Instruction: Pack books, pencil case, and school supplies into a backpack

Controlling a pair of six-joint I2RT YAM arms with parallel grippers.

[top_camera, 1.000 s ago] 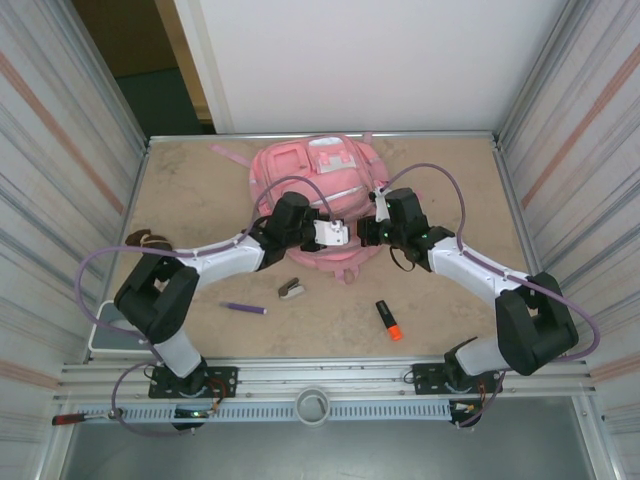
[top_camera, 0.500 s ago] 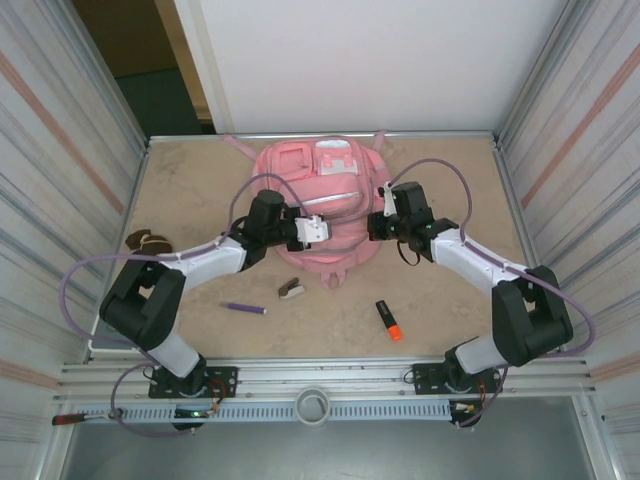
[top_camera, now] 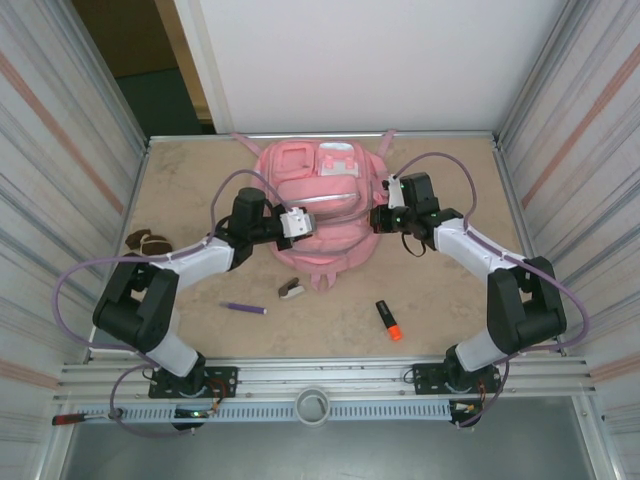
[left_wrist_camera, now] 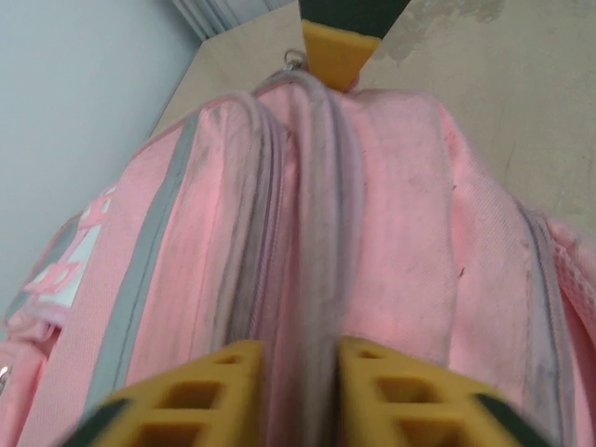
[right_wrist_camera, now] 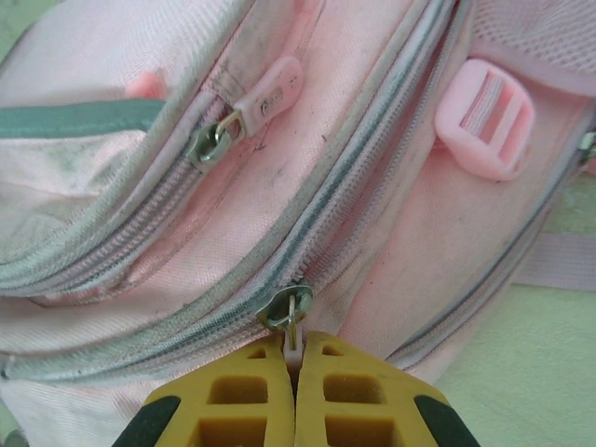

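Roughly, largest first.

- Counter (top_camera: 190, 180): walled by ribbed panels (top_camera: 60, 170) left and right and a white panel at the back. Bare surface lies open on both sides of the pack and along the near strip.
- Backpack (top_camera: 318, 205): pink, lying flat at mid-back with its straps against the far edge. Its near edge stops well short of my bases.
- Left arm (top_camera: 200, 262): reaches in from the left and meets the pack's left flank. Bare counter lies beyond its elbow.
- Right arm (top_camera: 470, 250): curves in from the right to the pack's right flank. Open counter runs between it and the right wall.
- Left jaws: standing a little apart, astride a raised zip ridge (left_wrist_camera: 321, 279). One yellow finger (left_wrist_camera: 223, 391) sits on each side of it. I cannot tell whether the pads press the fabric.
- Right jaws: pressed together, pinching the zip pull (right_wrist_camera: 294, 346) just under its metal slider (right_wrist_camera: 284, 307) on the pack's edge.
- Brown-and-white lump (top_camera: 148, 240): near the left wall, apart from everything else.
- Highlighter (top_camera: 388, 319): near strip, right of centre, clear all round.
- Purple pen (top_camera: 244, 308): near strip, left of centre.
- Stapler-like piece (top_camera: 291, 290): just beside the pack's near edge.
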